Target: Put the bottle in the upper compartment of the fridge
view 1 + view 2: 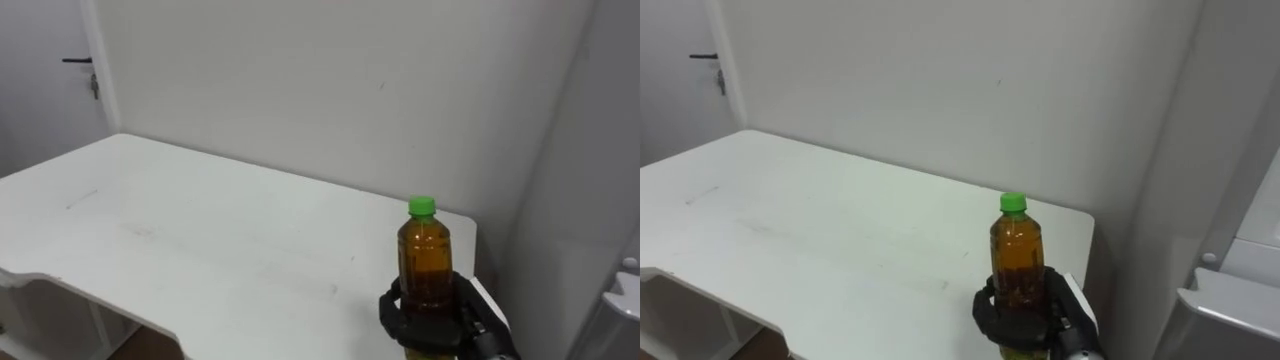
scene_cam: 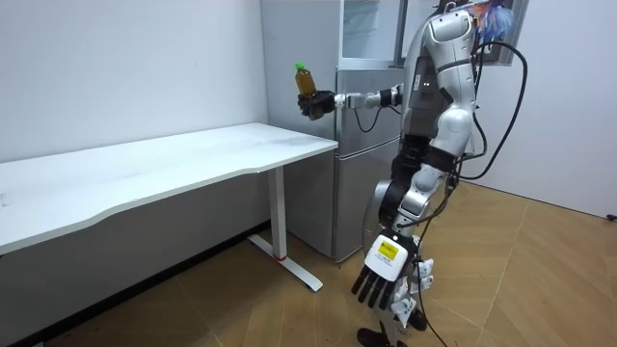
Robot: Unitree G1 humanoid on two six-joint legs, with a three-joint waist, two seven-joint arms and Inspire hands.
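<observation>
A brown bottle [image 1: 424,255] with a green cap stands upright in my right hand [image 1: 440,322], whose dark fingers are curled round its lower half. I hold it in the air above the right end of the white table [image 1: 200,240], near the wall. In the room view the bottle [image 2: 306,79] is held out at chest height on my outstretched right arm, just in front of the grey fridge [image 2: 366,145]. My left hand [image 2: 384,273] hangs low at my side with straight fingers. I stand next to the fridge, at the table's end.
The fridge's grey side [image 1: 1200,150] rises at the right of the eye views, with a white edge [image 1: 1230,310] low down. Shelves show in its upper part [image 2: 371,29]. A door [image 1: 40,80] is at the far left. Wooden floor lies around me.
</observation>
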